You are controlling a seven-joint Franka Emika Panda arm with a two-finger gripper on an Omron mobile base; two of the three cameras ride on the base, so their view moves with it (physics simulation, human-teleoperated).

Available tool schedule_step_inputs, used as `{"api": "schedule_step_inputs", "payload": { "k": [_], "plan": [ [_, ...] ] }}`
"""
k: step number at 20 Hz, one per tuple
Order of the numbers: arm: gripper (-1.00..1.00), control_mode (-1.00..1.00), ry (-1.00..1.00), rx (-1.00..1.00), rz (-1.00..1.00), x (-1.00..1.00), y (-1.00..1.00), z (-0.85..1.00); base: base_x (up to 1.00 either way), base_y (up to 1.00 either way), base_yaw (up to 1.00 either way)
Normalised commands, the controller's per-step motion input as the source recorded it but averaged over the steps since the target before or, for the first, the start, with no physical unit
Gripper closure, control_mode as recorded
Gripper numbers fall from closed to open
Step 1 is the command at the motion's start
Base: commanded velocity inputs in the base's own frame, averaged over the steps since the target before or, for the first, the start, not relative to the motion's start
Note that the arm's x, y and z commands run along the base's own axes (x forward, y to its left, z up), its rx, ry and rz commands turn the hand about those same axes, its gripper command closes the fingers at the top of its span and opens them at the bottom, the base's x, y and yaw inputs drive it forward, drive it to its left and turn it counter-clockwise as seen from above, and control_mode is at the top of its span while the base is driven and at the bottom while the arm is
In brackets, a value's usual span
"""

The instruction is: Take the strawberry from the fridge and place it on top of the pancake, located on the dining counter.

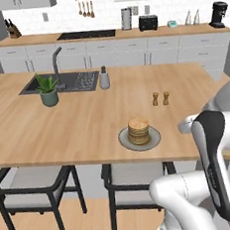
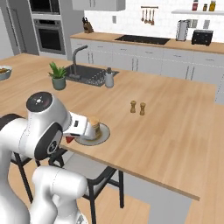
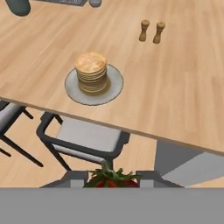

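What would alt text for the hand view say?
A strawberry gripped in the robot's jaws sits at the bottom, short of a light-wood dining counter holding a pancake stack on a grey plate, two small brown shakers beyond.

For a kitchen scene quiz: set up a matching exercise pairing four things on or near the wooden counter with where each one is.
1. stack of golden-brown pancakes
2. small red strawberry
3. two small brown shakers
4. green potted plant

A. between the jaws
B. beside the sink
C. on the round grey plate
D. standing on bare wood

Pairs: 1-C, 2-A, 3-D, 4-B
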Motion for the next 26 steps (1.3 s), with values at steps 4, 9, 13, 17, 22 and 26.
{"api": "schedule_step_inputs", "payload": {
  "k": [4,9,13,17,22,26],
  "plan": [
    [1.00,-1.00,0.01,0.00,0.04,1.00,0.33,0.00,0.00,0.00,0.00],
    [1.00,-1.00,0.03,-0.01,0.00,1.00,0.53,-0.01,0.00,0.00,0.00],
    [1.00,-1.00,0.06,0.00,0.02,1.00,0.30,-0.24,0.00,0.00,0.00],
    [1.00,-1.00,0.06,0.00,0.08,0.85,0.01,-0.36,0.00,0.00,0.00],
    [1.00,-1.00,0.10,-0.01,0.04,0.30,0.00,-0.35,0.00,0.00,0.00],
    [1.00,-1.00,0.14,0.00,0.00,0.39,0.00,-0.25,0.00,0.00,0.00]
  ]
}}
